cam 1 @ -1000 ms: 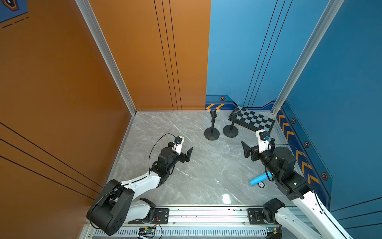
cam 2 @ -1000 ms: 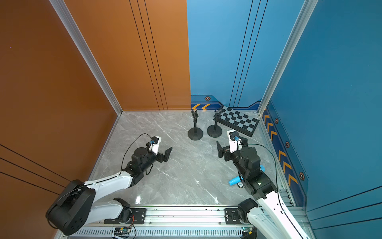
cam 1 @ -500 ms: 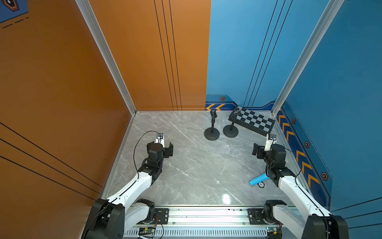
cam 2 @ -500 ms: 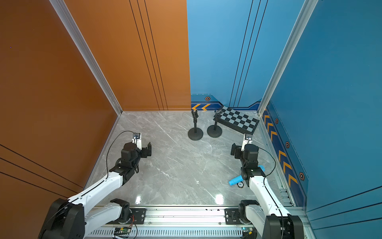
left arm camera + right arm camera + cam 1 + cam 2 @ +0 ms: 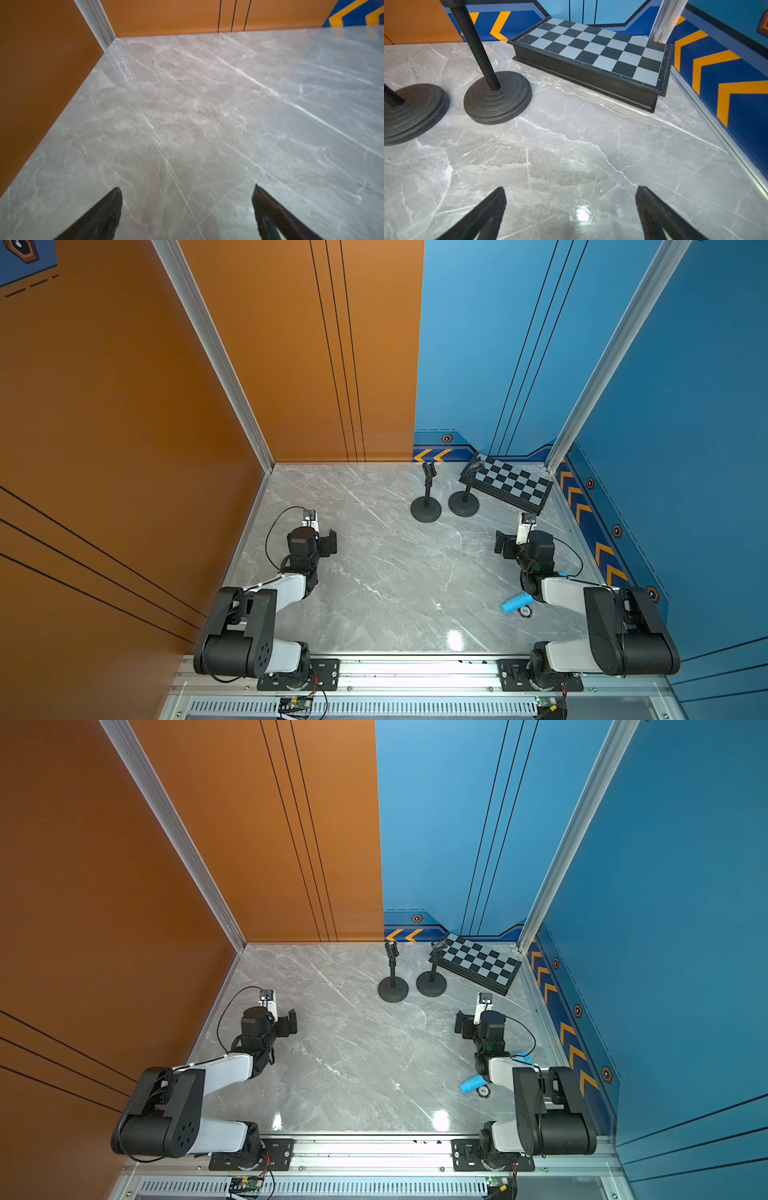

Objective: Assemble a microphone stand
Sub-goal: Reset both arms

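**Both grippers spread wide and empty, stands ahead of the right one**

The grey marble table (image 5: 374,572) carries everything. Both arms are folded low over it. The left gripper (image 5: 187,189) has its jaws fully apart, with only bare tabletop between and ahead of them. The right gripper (image 5: 570,188) is spread just as wide and holds nothing.

Ahead of the right gripper lies a closed chess case (image 5: 591,54), chequered side up (what it holds cannot be seen). Ahead and toward the left arm's side stand two assembled black microphone stands, upright on round bases. The nearer stand (image 5: 508,99) is just beside the case and the farther stand (image 5: 413,112) just beyond it.

Behind the right gripper, beside its forearm, a blue cylinder (image 5: 515,602) lies on its side. A small round disc (image 5: 524,611) rests just beside it.
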Controlling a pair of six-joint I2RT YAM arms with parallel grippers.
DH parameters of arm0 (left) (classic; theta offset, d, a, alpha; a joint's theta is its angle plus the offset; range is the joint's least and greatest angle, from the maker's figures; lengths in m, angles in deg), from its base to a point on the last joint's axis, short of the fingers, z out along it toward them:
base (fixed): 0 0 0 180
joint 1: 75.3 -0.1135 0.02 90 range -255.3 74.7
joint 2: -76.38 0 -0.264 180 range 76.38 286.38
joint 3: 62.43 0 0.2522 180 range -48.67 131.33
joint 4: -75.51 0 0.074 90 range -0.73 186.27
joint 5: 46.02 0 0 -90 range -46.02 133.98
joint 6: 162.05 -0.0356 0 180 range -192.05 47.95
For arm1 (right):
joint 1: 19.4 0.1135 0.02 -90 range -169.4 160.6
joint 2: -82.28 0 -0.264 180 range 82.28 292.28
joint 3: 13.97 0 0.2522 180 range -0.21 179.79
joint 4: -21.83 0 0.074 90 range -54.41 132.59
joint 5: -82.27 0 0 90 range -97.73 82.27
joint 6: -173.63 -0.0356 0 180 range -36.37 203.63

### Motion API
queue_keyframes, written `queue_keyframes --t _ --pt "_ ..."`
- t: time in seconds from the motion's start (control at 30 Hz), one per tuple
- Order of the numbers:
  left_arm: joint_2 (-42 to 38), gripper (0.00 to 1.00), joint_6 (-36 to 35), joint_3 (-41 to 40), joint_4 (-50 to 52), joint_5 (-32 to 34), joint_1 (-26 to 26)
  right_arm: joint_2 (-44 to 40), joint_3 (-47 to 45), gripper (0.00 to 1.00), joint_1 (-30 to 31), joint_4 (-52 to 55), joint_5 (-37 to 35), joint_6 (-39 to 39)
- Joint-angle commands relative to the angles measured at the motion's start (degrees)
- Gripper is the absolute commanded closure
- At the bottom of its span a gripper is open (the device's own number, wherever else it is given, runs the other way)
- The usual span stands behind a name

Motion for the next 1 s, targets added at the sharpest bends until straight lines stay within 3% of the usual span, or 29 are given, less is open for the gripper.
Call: queue_keyframes --t 0.0,0.27,0.47,0.73,0.97 --pt "6.2 0.02 1.4 -4.5 -17.2 -4.0 -2.6 4.1 -0.2 0.0 0.0 -10.3 2.1 0.8" --pt "6.6 0.02 0.7 -4.1 -17.2 -7.1 -3.1 3.7 0.6 0.0 -0.9 -7.7 3.9 0.4" --pt "6.1 0.02 2.2 -4.7 -17.2 -2.3 -2.6 3.7 0.6 0.0 -0.7 -7.6 3.6 0.4" --pt "5.7 0.02 1.1 -5.0 -17.3 -2.7 -1.9 3.7 0.7 0.0 -0.7 -7.5 3.5 0.4" --pt "6.4 0.02 -3.0 -4.3 -17.2 -12.7 -1.8 3.6 0.6 0.0 -0.8 -7.6 3.6 0.4"
